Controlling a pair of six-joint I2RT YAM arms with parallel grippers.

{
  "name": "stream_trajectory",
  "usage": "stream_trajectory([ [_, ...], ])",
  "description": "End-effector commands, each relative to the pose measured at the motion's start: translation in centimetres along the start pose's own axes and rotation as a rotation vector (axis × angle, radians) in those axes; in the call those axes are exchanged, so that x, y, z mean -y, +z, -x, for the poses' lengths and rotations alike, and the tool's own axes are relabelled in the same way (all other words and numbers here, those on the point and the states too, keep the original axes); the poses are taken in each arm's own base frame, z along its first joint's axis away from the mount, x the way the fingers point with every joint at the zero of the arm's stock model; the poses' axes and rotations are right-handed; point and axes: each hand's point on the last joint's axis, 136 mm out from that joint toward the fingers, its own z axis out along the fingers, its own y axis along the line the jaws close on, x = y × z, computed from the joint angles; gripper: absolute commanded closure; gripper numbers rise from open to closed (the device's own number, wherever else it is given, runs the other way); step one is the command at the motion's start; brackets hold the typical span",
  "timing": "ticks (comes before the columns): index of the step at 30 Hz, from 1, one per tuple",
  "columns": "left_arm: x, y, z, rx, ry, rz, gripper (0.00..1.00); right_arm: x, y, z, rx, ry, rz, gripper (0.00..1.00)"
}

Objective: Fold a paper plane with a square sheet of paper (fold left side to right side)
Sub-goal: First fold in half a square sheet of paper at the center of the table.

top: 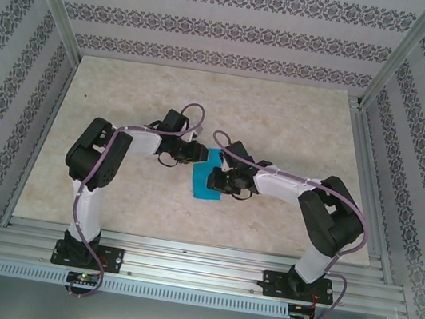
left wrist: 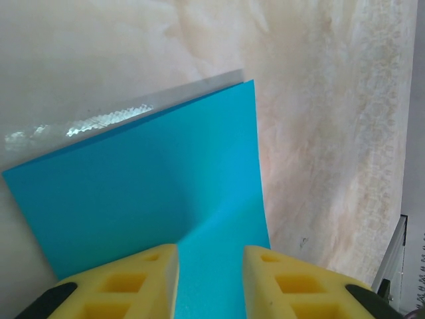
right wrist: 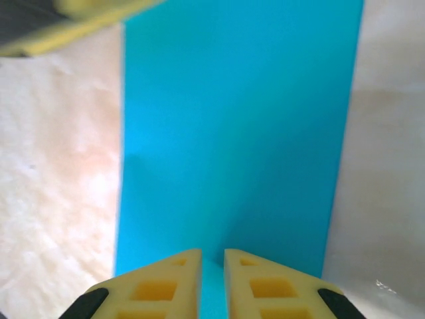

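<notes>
Sheet mid-table, a gripper on either side

The square sheet of paper [top: 202, 185] lies on the table [top: 283, 122]; the left gripper [top: 202, 156] is at its 11 o'clock corner, the right gripper [top: 218, 181] at 3 o'clock.

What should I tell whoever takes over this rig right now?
Left gripper: jaws apart, astride an edge of the paper, which curls up there.
Right gripper: jaws a narrow gap apart, at another edge of the paper.
Paper: lies mid-table, between the two grippers.
Done: the paper looks narrower than square, possibly folded once; no dart shape yet.
Left: press the crease flat, then make the remaining plane folds.
</notes>
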Motion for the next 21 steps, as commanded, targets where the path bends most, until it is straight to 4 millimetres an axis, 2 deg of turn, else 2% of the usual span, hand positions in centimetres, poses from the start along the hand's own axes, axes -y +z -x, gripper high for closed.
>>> stream_trajectory([
  [1, -3.9, 1.0, -2.2, -0.037, -0.021, 0.106, 0.67, -4.2, -0.6, 1.5, 0.101, -0.134, 0.103, 0.83],
  [4, -3.9, 1.1, -2.4, -0.039, -0.018, 0.108, 0.67, -5.3, 0.2, 1.8, 0.111, -0.164, 0.115, 0.84],
  [10, -4.0, 1.3, -2.5, -0.043, -0.015, 0.114, 0.67, -5.7, 2.6, 2.0, 0.073, -0.2, 0.101, 0.84],
  [21, -4.3, 1.5, -2.4, -0.047, -0.02, 0.123, 0.67, -3.7, 5.2, 0.0, -0.036, -0.191, 0.014, 0.84],
])
